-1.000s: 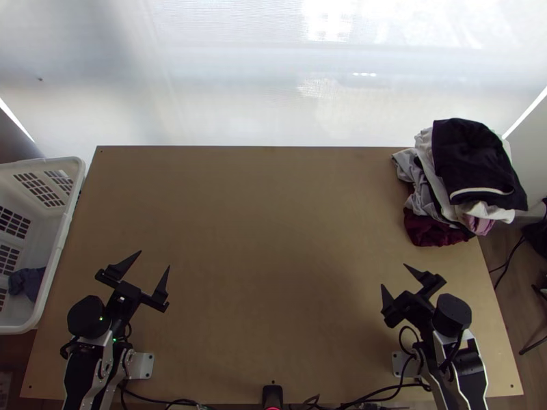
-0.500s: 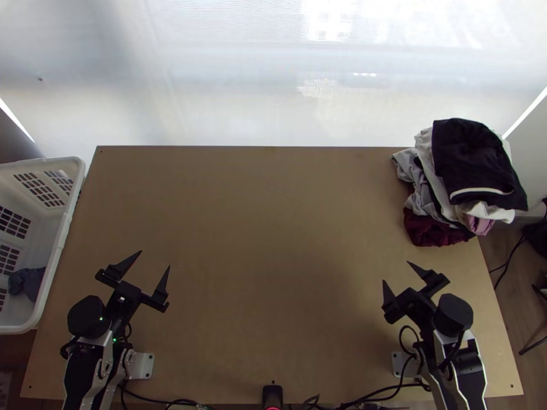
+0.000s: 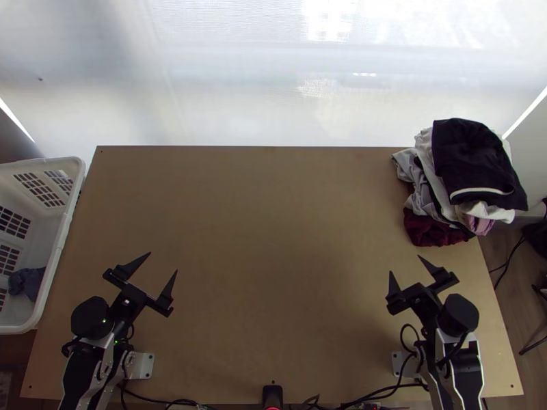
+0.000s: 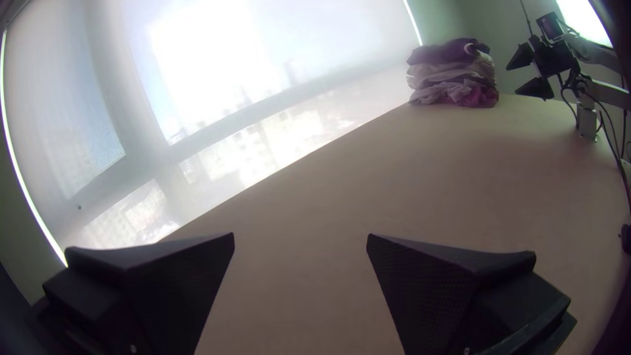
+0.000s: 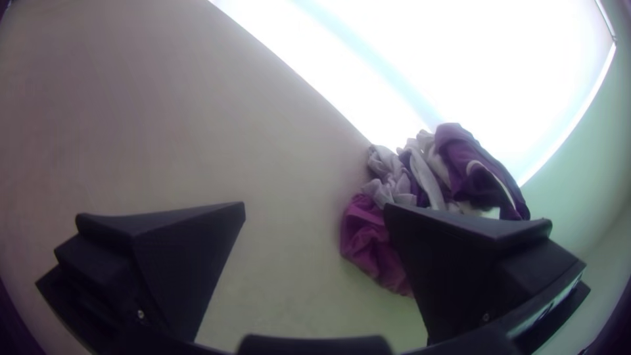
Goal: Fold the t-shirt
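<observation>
At the worktop's (image 3: 267, 225) far right corner, the t-shirt presumably lies in the clothes pile (image 3: 425, 193). Left end effector (image 3: 163, 262) and right end effector (image 3: 405, 264) hang spread and empty; fetching seems in hand, next calling for a pinch on the dark top garment (image 3: 472, 160).

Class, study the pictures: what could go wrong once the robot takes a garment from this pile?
The right gripper might catch several layers, since the garments in the pile are pressed together unevenly.
Pulling the maroon cloth, low in the pile, could topple what lies above.
The dark garment on top, near the table's corner, might slide off.
</observation>
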Controlling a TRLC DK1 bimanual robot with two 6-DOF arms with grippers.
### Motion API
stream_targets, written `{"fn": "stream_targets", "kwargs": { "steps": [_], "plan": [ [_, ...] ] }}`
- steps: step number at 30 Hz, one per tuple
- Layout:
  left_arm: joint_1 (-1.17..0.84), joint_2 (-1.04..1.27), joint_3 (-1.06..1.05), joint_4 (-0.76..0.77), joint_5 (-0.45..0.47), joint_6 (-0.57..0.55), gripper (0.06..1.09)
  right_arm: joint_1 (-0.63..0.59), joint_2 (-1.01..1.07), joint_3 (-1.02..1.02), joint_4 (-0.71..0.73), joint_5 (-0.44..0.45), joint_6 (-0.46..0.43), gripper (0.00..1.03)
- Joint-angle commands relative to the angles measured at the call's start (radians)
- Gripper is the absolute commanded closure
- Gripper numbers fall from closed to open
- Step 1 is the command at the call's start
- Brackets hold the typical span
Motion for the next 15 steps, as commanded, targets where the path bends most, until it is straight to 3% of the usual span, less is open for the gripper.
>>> {"fn": "stream_targets", "kwargs": {
  "steps": [1,3,8,15],
  "plan": [
    [-0.056,0.0,0.001,-0.001,-0.002,0.002,0.1,-0.149,-0.001,0.001,0.015,0.009,-0.032,0.05],
    [-0.056,0.0,0.001,-0.001,-0.002,0.002,0.1,-0.183,0.0,0.0,0.018,-0.026,-0.064,0.05],
    [-0.059,0.0,0.001,-0.001,0.003,0.0,0.1,-0.113,0.002,0.0,0.018,-0.042,0.039,0.05],
    [-0.079,0.0,0.001,-0.007,0.034,0.0,0.1,-0.111,0.003,0.0,0.006,-0.042,0.039,0.04]
  ]
}}
